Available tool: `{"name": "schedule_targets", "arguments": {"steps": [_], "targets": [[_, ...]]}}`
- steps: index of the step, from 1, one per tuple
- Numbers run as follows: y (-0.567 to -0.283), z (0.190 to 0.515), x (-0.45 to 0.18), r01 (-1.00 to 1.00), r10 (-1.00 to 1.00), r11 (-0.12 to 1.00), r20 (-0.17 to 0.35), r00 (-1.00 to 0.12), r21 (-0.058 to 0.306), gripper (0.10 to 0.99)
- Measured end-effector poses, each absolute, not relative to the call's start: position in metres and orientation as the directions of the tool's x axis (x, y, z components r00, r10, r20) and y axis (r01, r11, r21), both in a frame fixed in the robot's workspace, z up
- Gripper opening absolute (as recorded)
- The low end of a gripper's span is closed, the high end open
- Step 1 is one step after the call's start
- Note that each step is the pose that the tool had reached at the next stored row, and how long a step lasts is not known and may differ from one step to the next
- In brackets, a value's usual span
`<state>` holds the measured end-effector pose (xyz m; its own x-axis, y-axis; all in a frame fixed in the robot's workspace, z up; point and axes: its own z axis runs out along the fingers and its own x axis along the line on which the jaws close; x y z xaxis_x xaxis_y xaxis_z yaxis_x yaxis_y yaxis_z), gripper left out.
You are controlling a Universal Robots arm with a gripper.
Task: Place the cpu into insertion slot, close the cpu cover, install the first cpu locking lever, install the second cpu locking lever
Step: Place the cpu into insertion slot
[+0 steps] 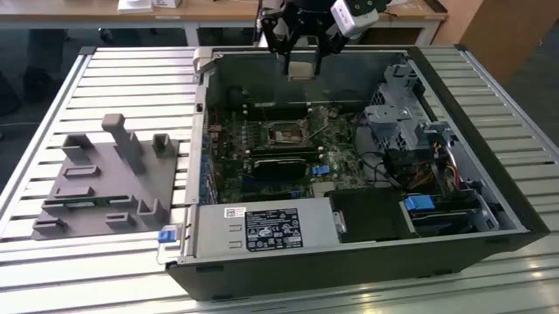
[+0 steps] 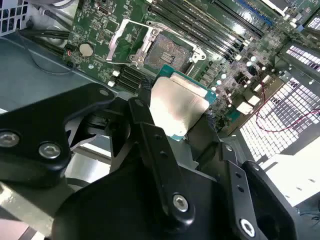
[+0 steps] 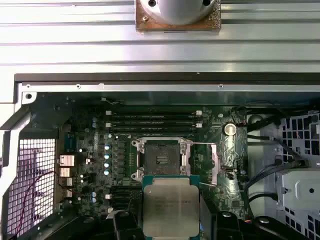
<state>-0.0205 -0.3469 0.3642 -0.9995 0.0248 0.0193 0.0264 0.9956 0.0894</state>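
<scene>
Silvery cpu (image 3: 168,206) gripped by jaws, seemingly well above open insertion slot (image 3: 161,161); print illegible.

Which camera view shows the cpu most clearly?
The first wrist view: the cpu faces the camera, its metal top visible. The second wrist view shows it tilted in the gripper; the exterior view shows it small.

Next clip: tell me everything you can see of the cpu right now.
The cpu is a small flat square chip: a pale silvery-beige metal top with stepped corners on a thin green board whose edge shows around it. The gripper is shut on it, clamping two opposite sides, and holds it in the air above the open computer case, metal top toward the wrist cameras. It hangs apart from the empty insertion slot below. Nothing else touches it.
</scene>
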Motion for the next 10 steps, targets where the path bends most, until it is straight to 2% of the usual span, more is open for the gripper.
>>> {"name": "schedule_targets", "arguments": {"steps": [10], "targets": [[-0.3469, 0.3642, -0.0205, 0.04, 0.038, 0.995, 0.019, -0.999, 0.089, 0.541]]}}
